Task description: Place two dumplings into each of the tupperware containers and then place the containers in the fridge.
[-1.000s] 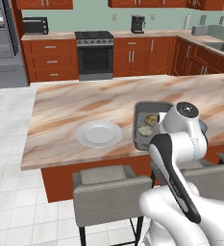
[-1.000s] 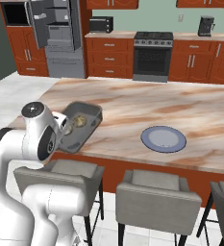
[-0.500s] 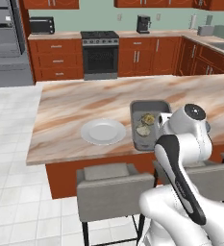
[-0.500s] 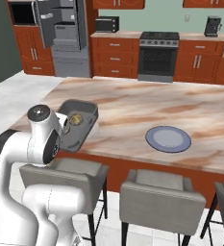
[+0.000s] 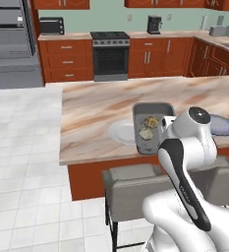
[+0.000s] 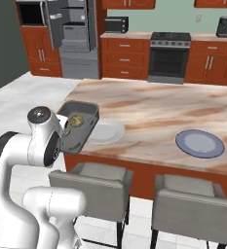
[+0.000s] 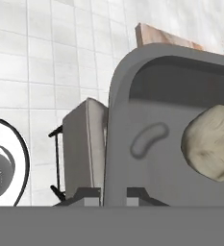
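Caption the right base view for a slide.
Tool shut on a grey tupperware container holding dumplings, lifted off the island beside the white plate.

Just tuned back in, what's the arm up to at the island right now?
The pincer is shut on the rim of a tupperware container with dumplings inside, holding it at the near edge of the island counter, partly over a white plate. A blue-grey plate sits further along the counter. The fridge stands open across the kitchen; the container is not in it yet.
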### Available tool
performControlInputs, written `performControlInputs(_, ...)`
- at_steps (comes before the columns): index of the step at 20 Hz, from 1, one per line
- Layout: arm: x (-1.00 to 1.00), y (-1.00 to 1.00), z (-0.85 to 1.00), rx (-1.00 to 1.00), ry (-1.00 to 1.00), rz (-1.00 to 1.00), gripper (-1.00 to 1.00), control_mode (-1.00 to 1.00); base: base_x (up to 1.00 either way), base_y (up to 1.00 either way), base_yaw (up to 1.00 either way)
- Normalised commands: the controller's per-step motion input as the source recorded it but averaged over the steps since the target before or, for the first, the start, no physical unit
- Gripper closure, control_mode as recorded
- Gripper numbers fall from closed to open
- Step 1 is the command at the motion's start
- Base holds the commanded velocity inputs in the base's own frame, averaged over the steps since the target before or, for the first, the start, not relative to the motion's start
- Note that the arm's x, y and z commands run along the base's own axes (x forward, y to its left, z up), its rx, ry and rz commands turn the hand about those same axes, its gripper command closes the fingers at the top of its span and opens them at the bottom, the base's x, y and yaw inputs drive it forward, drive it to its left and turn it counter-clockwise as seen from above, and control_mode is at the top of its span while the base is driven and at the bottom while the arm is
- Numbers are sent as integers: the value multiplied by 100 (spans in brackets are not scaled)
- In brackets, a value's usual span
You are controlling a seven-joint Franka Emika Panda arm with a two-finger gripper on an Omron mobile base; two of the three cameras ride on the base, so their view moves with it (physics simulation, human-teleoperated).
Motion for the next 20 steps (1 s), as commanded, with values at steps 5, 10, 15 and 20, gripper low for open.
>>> performControlInputs(5, 0, 0, 0, 0, 0, 0, 100, 100, -3, 98, 0)
performControlInputs(10, 0, 0, 0, 0, 0, 0, 100, 100, -1, 100, 0)
performControlInputs(15, 0, 0, 0, 0, 0, 0, 100, 100, 2, 98, 0)
performControlInputs(20, 0, 0, 0, 0, 0, 0, 100, 100, 39, 85, 0)
